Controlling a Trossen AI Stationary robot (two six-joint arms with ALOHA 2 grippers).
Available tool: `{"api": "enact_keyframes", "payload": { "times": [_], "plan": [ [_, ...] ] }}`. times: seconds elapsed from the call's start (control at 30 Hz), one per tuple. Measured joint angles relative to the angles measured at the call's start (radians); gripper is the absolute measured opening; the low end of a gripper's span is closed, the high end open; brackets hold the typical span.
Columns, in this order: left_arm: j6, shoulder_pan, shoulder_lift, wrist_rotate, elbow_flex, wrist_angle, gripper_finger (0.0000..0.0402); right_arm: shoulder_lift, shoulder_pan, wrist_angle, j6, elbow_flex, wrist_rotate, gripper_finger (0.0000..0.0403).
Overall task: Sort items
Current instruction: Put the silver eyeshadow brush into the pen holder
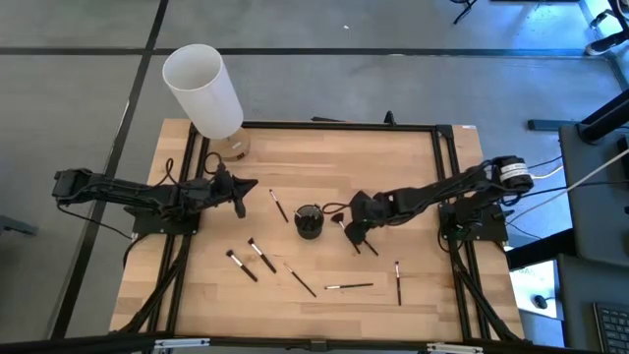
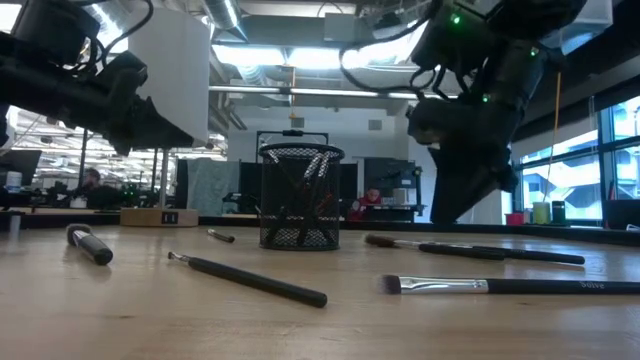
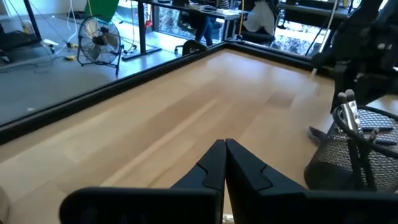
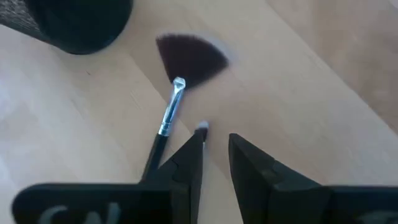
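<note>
Just right of the black mesh cup, the right gripper hangs low over the wood, its arm reaching in from the table's right edge with the wrist bent downward. Its two dark fingers stand a little apart with bare wood in the gap; whether the nearer finger touches anything cannot be told. Close beside that finger lies a fan brush, its dark fanned bristles spread toward the cup and its silver ferrule and dark handle running back alongside the finger. A small pale tip shows right at the fingertip, too blurred to name.

Farther out, on the cup's other side, the left gripper is held above the table with its fingers pressed together and nothing between them; its arm stretches in level from the left edge. The cup stands between the two grippers and already holds several brushes.

Loose makeup brushes lie scattered over the near half of the table: one between the left gripper and the cup, two below the left gripper, and more toward the front edge. A tall white cylinder stands at the far left corner.
</note>
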Motion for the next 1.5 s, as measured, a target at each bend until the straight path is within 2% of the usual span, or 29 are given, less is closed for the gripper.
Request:
{"api": "enact_keyframes", "payload": {
  "times": [0.33,0.53,0.63,0.73,0.87,1.0,1.2,1.3,1.37,1.5],
  "plan": [
    [-0.038,0.0,0.0,0.024,0.0,0.0,0.0004,0.104,0.009,0.124,-0.049,0.0,-0.023,0.0078],
    [-0.04,0.0,0.0,0.024,0.0,-0.003,0.0004,0.153,0.009,0.124,-0.055,0.004,-0.02,0.0076],
    [-0.04,0.0,0.0,0.024,0.0,-0.007,0.0004,0.159,0.021,0.119,-0.076,0.004,-0.022,0.0056],
    [-0.04,0.0,0.0,0.024,0.0,-0.008,0.0004,0.156,0.025,0.115,-0.101,0.003,-0.017,0.0015],
    [-0.04,0.0,0.0,0.024,0.0,-0.008,0.0004,0.131,0.026,0.11,-0.095,0.001,-0.002,0.0009],
    [-0.04,0.0,0.0,0.034,0.0,-0.008,0.0004,0.063,0.028,0.039,-0.106,0.011,0.098,0.0004],
    [-0.042,0.0,0.0,0.061,0.0,-0.012,0.0004,-0.106,0.031,-0.002,-0.215,0.107,0.359,0.0002],
    [-0.041,0.0,0.0,0.059,0.0,-0.012,0.0004,-0.17,0.05,0.111,-0.336,0.136,0.456,0.0002],
    [-0.038,0.0,0.0,0.056,0.0,-0.012,0.0004,-0.197,0.062,0.291,-0.45,0.138,0.502,0.0001],
    [-0.031,0.0,0.0,0.044,0.0,-0.012,0.0004,-0.184,0.08,0.713,-0.695,0.114,0.499,0.0001]
  ]
}}
